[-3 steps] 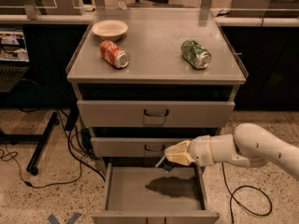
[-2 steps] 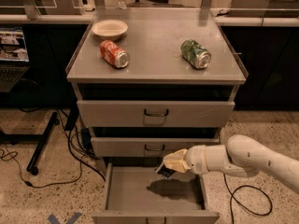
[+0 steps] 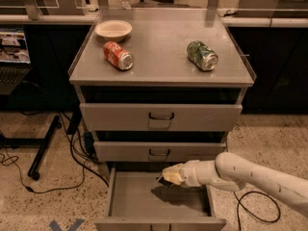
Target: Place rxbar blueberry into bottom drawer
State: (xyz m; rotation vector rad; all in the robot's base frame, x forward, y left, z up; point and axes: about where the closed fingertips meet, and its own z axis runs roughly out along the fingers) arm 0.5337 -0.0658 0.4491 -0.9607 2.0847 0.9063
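Note:
The bottom drawer [image 3: 130,196] is pulled open below the two shallower drawers and shows a plain grey interior. My gripper [image 3: 168,177] reaches in from the right, just above the drawer's back middle. A small dark sliver, probably the rxbar blueberry [image 3: 163,181], shows at the gripper's tip; most of it is hidden. The gripper's shadow lies on the drawer floor beneath it.
A red can [image 3: 118,56] and a green can [image 3: 202,55] lie on the cabinet top [image 3: 161,61], with a cream bowl [image 3: 113,30] at the back left. Cables [image 3: 53,177] and a stand leg lie on the floor at the left.
My gripper has moved lower and to the left, further over the open bottom drawer, with the dark bar still at its tip.

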